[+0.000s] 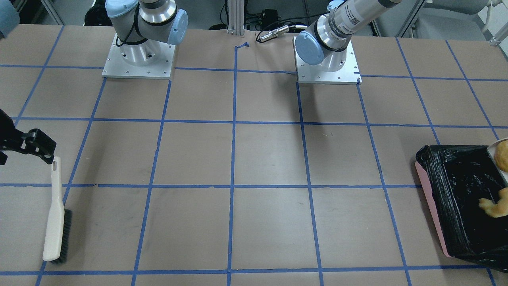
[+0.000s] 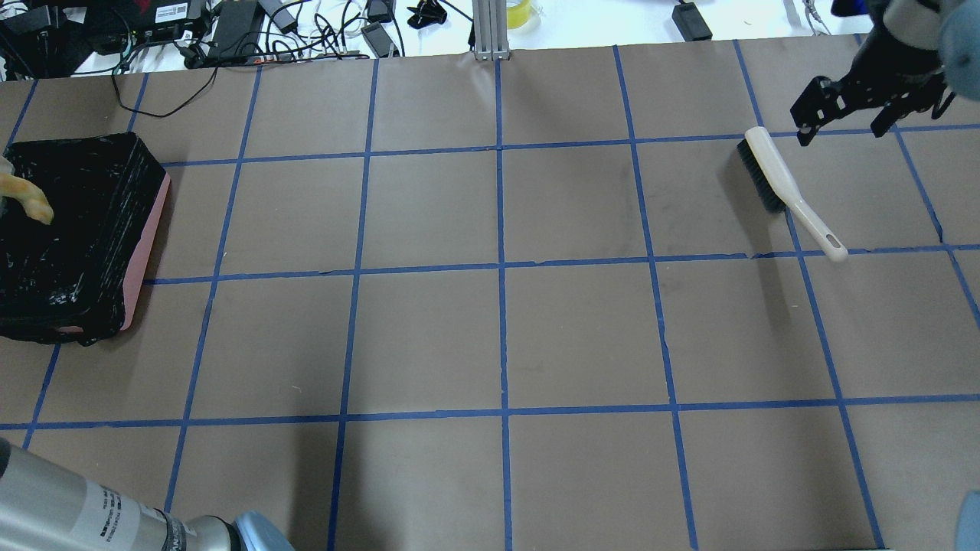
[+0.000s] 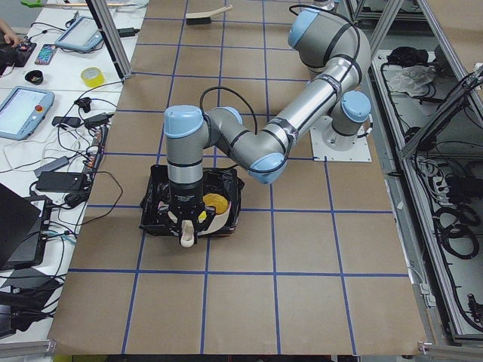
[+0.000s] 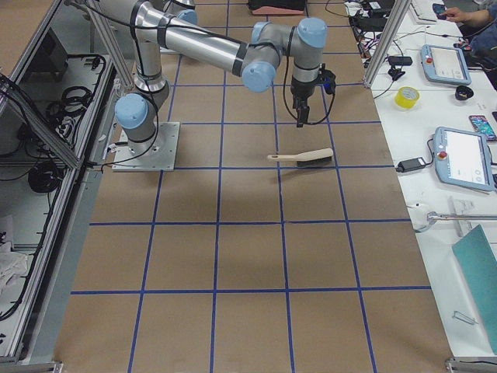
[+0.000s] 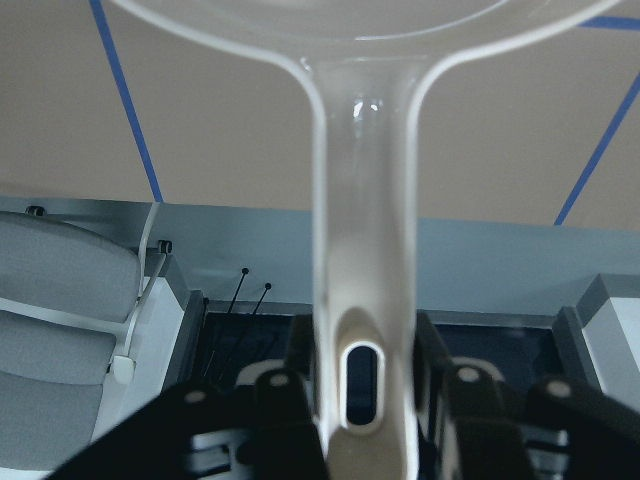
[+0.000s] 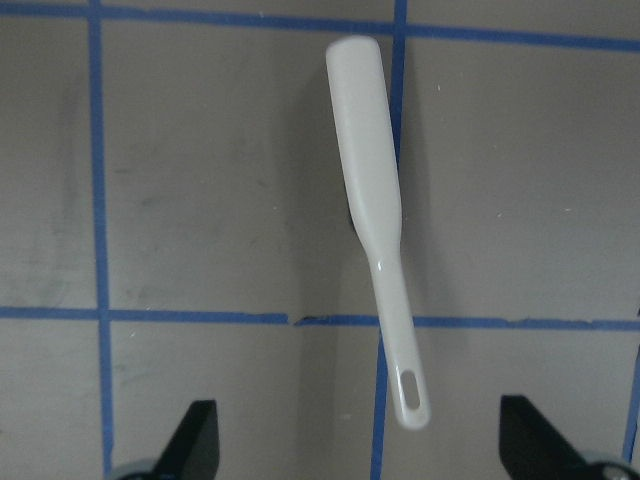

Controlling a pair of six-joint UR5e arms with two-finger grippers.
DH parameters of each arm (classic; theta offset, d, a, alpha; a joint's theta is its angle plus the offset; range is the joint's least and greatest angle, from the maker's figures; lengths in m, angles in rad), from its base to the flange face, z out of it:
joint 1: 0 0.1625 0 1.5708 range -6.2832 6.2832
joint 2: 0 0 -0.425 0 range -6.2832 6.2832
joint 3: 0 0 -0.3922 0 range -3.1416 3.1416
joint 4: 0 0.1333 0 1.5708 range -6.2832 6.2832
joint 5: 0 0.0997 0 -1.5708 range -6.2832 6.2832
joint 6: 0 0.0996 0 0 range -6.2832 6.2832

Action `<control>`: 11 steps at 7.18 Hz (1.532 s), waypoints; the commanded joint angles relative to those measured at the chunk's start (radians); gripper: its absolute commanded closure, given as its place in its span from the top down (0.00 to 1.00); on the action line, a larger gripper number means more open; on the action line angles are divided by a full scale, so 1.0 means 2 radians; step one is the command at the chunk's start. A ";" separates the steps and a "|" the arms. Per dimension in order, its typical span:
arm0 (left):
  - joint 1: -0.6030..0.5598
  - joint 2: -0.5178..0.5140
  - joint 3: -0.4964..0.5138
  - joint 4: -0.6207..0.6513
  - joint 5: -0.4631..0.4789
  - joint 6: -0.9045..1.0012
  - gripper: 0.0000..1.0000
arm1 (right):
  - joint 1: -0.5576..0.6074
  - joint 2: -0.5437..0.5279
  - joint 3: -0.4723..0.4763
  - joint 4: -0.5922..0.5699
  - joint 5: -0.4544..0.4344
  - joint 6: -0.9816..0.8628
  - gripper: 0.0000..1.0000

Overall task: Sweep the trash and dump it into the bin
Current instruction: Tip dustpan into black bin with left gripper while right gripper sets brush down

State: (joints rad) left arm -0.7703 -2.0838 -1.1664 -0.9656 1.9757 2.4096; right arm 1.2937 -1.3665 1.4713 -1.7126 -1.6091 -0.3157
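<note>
Pink bin (image 2: 142, 252): it sits at the far left end of the tabletop, lined with a black bag (image 2: 76, 229). A knock from the pan could shove it or drag the loose liner.
Bread piece (image 1: 494, 204): it shows against the bag, inside the bin's outline. I judge it as good as dumped.
Potato lump (image 1: 502, 155): it is in the dustpan (image 3: 207, 215), just above the bin's rim. If I tip too little it may hang there. If I pull the pan away early it could roll onto the tabletop (image 2: 498, 329).
Sponge wedge: I can pick it out in the left view, lying in the dustpan above the bin.
Left claw (image 5: 364, 390): it is clenched on the dustpan's handle, down by the hanging hole. The plastic looks smooth and the grip is far from the pan, so I fear the pan could twist or slip as it tips.
Brush (image 2: 775, 182): it lies on the tabletop at the far right, held by nothing.
Right claw (image 6: 360, 435): it is released with its jaws wide apart, and hovers above the brush handle. The only hazard I see here is a careless descent striking the handle.
</note>
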 commanded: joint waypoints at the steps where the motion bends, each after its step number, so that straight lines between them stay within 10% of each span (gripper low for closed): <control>1: -0.041 -0.002 -0.040 0.102 0.076 -0.026 0.00 | 0.070 -0.013 -0.112 0.169 0.005 0.119 1.00; 5: -0.064 0.027 -0.088 0.134 0.095 -0.009 0.00 | 0.142 -0.084 -0.050 0.181 0.007 0.205 0.99; 9: -0.073 0.066 -0.051 -0.081 -0.131 -0.019 0.00 | 0.142 -0.126 0.007 0.065 0.015 0.192 1.00; 11: -0.113 0.068 -0.053 -0.112 -0.162 -0.036 0.00 | 0.142 -0.126 0.009 0.059 0.015 0.183 1.00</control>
State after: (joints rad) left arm -0.9521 -1.9498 -1.2701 -1.1434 1.7040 2.3626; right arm 1.5782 -1.6173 1.4865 -1.5823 -1.5782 0.0598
